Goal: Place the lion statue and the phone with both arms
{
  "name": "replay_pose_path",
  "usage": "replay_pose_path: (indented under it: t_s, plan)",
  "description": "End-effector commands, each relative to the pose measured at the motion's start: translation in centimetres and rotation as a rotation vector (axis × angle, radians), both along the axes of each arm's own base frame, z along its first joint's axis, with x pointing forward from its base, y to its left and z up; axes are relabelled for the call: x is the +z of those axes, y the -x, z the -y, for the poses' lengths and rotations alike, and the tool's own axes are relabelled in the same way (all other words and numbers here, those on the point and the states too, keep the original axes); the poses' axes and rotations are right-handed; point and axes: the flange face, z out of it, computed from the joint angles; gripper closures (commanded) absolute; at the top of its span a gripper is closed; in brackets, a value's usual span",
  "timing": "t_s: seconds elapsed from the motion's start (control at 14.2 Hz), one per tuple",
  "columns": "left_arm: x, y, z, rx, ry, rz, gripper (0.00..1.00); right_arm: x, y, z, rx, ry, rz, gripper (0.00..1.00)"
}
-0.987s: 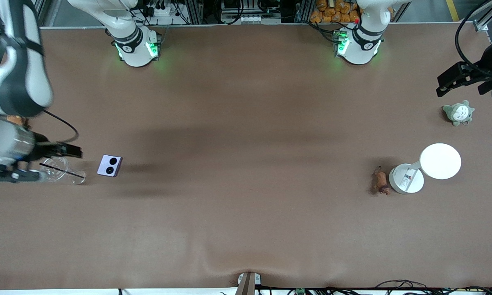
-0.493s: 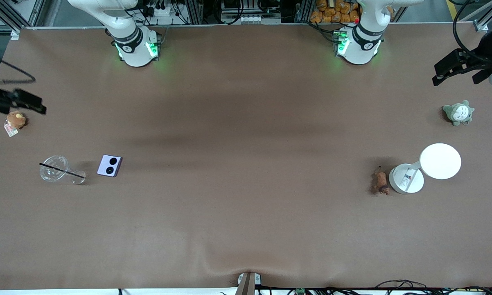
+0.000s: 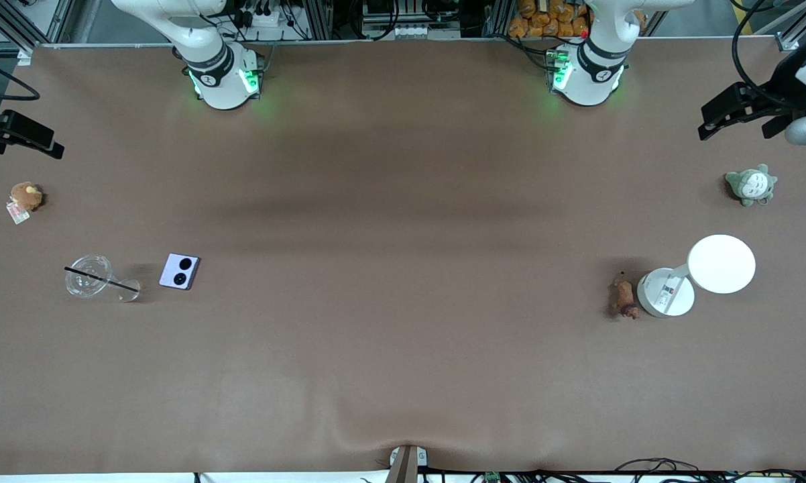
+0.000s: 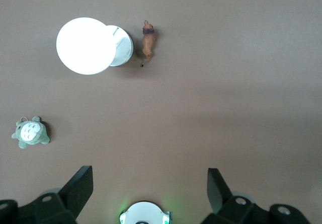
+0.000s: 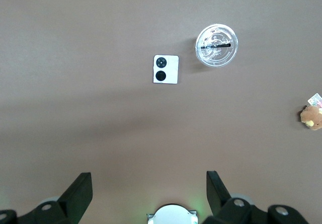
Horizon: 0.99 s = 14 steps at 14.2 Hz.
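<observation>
Lion statue (image 3: 623, 299) lies right of mid-frame at left arm's end just beside lamp (image 3: 665, 293), phone (image 3: 180, 271) near cup (image 3: 88, 275); left gripper (image 3: 738, 117) & right gripper (image 3: 21, 134) wide open, nothing held, at the frame's upper corners (fits pre-pick or post-place), so keep clear of lamp/cup.

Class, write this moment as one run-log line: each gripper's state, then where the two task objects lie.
left gripper: open, raised | right gripper: open, raised | lion statue: on table beside white lamp | phone: on table beside clear cup

Even, diffuse overhead light keeps the brown desk (image 3: 403, 376) moderately bright, with broad soft shadow bands across its middle. The white lamp (image 3: 721, 263) disc glares, nearly blown out (especially from the left wrist). Green glow pools beside both bases. Focus is sharp throughout.
</observation>
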Motion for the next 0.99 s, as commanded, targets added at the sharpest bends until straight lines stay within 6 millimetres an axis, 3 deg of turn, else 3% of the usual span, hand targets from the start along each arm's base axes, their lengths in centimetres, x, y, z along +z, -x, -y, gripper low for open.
replay_pose_path:
  t_s: [0.0,0.35,0.92]
  plan:
    - [0.4,2.1,0.0,-0.004,-0.008,0.008,0.00,0.6,0.9,-0.1,-0.022,-0.014,0.008,0.00]
    - [1.0,2.3,-3.4,0.048,-0.010,0.009,0.00,0.8,0.9,0.0,-0.007,-0.016,0.016,0.00]
    - [1.4,2.0,-3.2,0.046,-0.027,0.010,0.00,0.9,0.8,-0.2,0.042,-0.006,0.025,0.00]
